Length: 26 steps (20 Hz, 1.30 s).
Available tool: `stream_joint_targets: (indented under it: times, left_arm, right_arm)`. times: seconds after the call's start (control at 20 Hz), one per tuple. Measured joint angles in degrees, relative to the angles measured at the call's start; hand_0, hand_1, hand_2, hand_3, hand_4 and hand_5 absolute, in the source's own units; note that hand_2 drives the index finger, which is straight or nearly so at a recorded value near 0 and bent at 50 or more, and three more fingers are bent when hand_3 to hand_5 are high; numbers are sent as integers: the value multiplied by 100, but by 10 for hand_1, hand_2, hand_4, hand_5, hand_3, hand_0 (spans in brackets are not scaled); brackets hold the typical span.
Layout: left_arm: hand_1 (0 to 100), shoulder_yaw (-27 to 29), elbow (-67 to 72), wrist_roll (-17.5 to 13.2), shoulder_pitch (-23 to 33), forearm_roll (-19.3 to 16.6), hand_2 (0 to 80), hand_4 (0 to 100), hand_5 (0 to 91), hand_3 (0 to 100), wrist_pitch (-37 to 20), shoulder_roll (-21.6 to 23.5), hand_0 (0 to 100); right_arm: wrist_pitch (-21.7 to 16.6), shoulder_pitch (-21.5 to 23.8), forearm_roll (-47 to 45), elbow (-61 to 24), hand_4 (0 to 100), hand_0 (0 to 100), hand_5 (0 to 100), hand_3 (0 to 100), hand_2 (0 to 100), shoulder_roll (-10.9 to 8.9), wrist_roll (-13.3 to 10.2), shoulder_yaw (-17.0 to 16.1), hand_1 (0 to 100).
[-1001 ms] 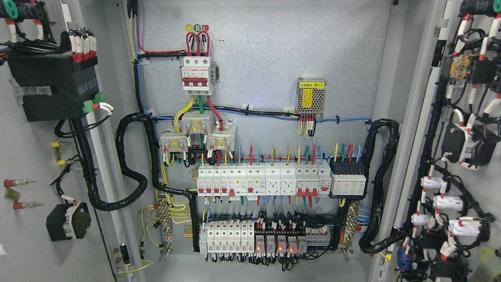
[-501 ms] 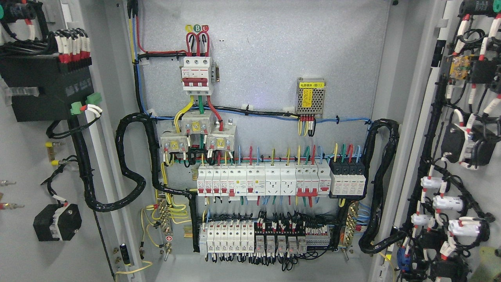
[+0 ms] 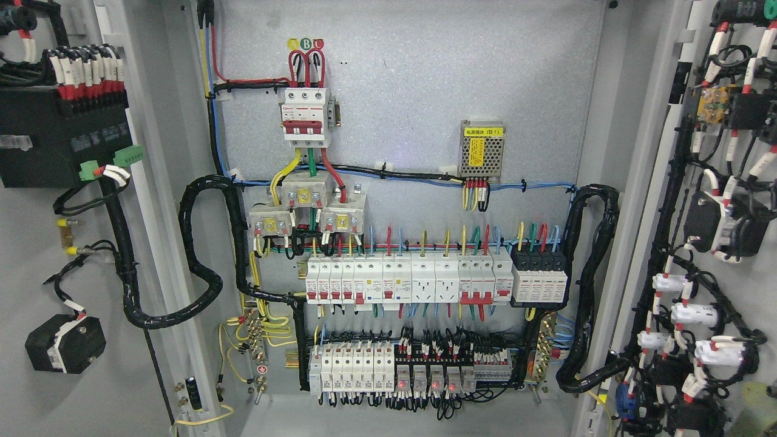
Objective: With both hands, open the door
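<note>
The grey electrical cabinet stands wide open before me. Its left door is swung out at the picture's left, its inner face carrying a black module and wiring. The right door is swung out at the right, lined with black and white components. Between them the back panel shows a red-and-white main breaker, rows of white breakers and relays with red lights. Neither of my hands nor arms shows in the head view.
A thick black cable loom loops from the left door into the cabinet, and another runs to the right door. A small metal power supply with a yellow label sits at upper right of the panel.
The left door has swung further outward; its black module, wires and small black part have slid to the left in the picture. The right door and panel stay put.
</note>
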Motion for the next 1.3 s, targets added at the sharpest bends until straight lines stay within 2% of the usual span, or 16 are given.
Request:
stream_joint_targets:
  times: [0.45,1.3]
  left_arm:
    - [0,299,843,-160,-419,559,28,37,0,27,1,737,295]
    - [0,278,2709,-445,-1560,709,28,38,0,27,59,1888,296]
  right_arm:
    - [-1,91,-11,21,0,219,0,0,0,-218,29,-245,0]
    - [0,121,-440,165,0,219,0,0,0,-870,-31,-467,0]
